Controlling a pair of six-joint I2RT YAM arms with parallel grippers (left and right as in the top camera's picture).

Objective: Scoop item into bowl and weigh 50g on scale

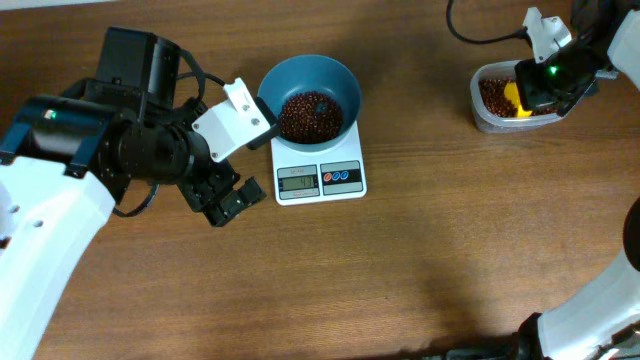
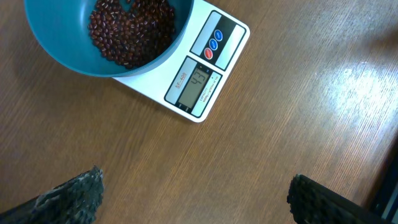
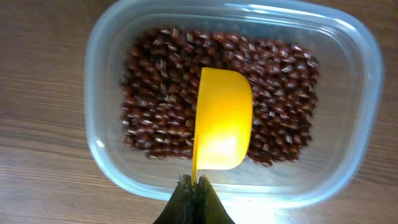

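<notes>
The teal-blue bowl stands on the white scale and holds a heap of red-brown beans. In the left wrist view the bowl, its beans and the scale sit at the top. My left gripper is open and empty, above the table left of the scale; its fingers show at the frame's bottom. My right gripper is shut on a yellow scoop, held over more beans in the clear tub, which also shows in the overhead view.
A black cable runs along the back edge near the tub. The wooden table stretches in front of the scale.
</notes>
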